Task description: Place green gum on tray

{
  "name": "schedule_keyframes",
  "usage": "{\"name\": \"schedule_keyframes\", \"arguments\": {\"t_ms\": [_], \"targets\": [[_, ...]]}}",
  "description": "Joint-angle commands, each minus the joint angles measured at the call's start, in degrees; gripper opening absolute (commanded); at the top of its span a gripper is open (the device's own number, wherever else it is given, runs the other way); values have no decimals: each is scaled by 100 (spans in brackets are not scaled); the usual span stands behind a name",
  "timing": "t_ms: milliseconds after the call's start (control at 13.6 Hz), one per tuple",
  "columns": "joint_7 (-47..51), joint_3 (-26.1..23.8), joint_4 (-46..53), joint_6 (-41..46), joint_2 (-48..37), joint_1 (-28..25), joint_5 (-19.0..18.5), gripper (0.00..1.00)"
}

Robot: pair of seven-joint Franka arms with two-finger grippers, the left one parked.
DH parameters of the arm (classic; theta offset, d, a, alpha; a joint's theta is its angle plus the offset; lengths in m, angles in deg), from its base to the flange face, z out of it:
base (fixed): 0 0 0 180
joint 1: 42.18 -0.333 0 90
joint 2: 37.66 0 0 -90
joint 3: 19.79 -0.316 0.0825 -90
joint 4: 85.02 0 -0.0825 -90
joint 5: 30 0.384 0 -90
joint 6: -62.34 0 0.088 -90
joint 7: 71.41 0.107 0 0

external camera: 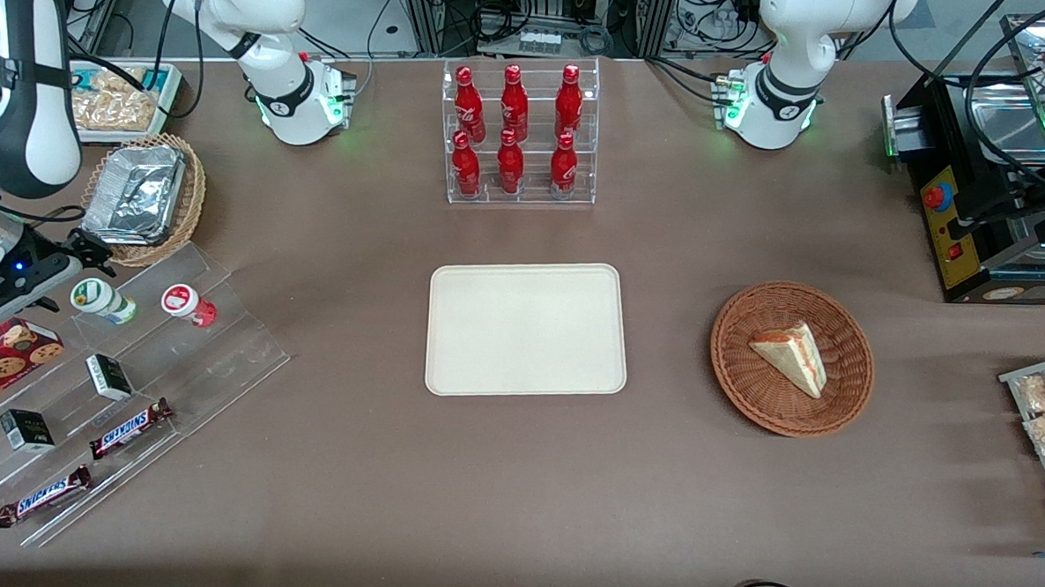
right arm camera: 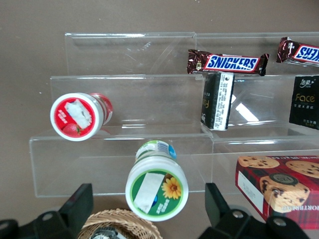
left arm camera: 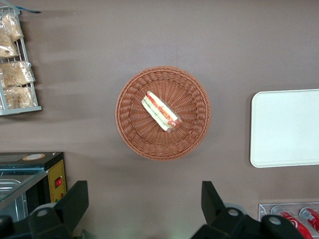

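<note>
The green gum (external camera: 101, 300) is a small white bottle with a green-and-white lid, standing upright on the top step of a clear acrylic stand (external camera: 220, 351). My right gripper (external camera: 90, 255) hovers well above it at the working arm's end of the table, open. In the right wrist view the green gum (right arm camera: 157, 186) shows lid-on between the two dark fingers (right arm camera: 79, 199) of the gripper (right arm camera: 148, 201), which do not touch it. The cream tray (external camera: 527, 329) lies bare at the table's middle and also shows in the left wrist view (left arm camera: 286, 127).
A red-lidded bottle (external camera: 189, 304) stands beside the gum on the next step down. Snickers bars (external camera: 130, 427), small black boxes (external camera: 110, 376) and a cookie box (external camera: 4, 355) fill the nearer steps. A wicker basket with foil (external camera: 139, 197) is close by the gripper. A cola rack (external camera: 519, 135) stands farther back.
</note>
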Motion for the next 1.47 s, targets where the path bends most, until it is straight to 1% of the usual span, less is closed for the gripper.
{"name": "schedule_keyframes", "arguments": {"t_ms": [0, 221, 368, 442, 515, 589, 663, 736, 1104, 1325, 1399], "targets": [[-153, -37, -327, -441, -96, 190, -137, 100], [-214, -37, -582, -828, -87, 208, -137, 100], [-250, -37, -662, -908, -87, 208, -137, 99], [-258, -37, -670, -908, -87, 208, -137, 88], [-258, -37, -671, -900, -87, 208, -137, 57], [-258, -37, -662, -882, -87, 208, -137, 23], [-258, -37, -662, -847, -87, 200, -137, 1], [-258, -37, -644, -821, -104, 200, -137, 0], [-241, -46, -399, -637, -122, 138, -137, 0], [-171, -108, 303, 222, -87, 94, -128, 0], [-144, -108, 479, 417, -87, -2, -94, 0]]}}
